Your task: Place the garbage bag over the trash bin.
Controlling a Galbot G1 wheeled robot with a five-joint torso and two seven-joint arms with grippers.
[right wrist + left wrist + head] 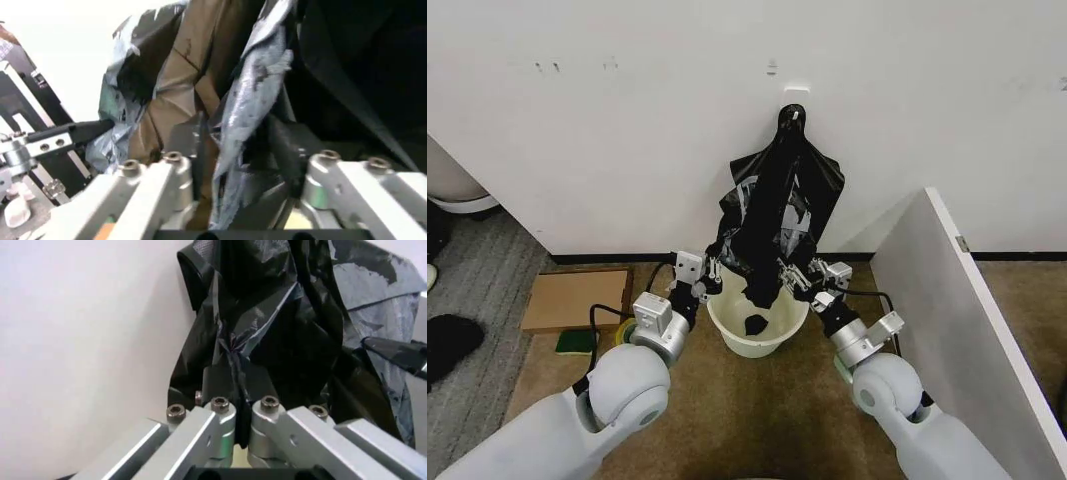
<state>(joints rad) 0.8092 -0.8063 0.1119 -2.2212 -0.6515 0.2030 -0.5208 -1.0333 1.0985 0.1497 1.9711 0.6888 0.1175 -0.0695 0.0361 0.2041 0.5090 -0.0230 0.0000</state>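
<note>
The glossy black garbage bag [779,205] hangs from a hook on the white wall, its lower end drooping into the cream-white trash bin [732,335] on the floor below. My left gripper [712,278] is at the bag's lower left edge, above the bin's rim. In the left wrist view this gripper [235,377] is shut on a thin fold of the bag [267,315]. My right gripper [793,272] is at the bag's lower right edge. Its fingers [193,142] stand apart, open, with a crinkled strip of the bag [253,90] hanging between them.
A flat cardboard piece [577,298], a yellow tape roll [626,331] and a green item [576,342] lie on the floor left of the bin. A white partition panel [952,300] stands at the right. The wall is close behind the bin.
</note>
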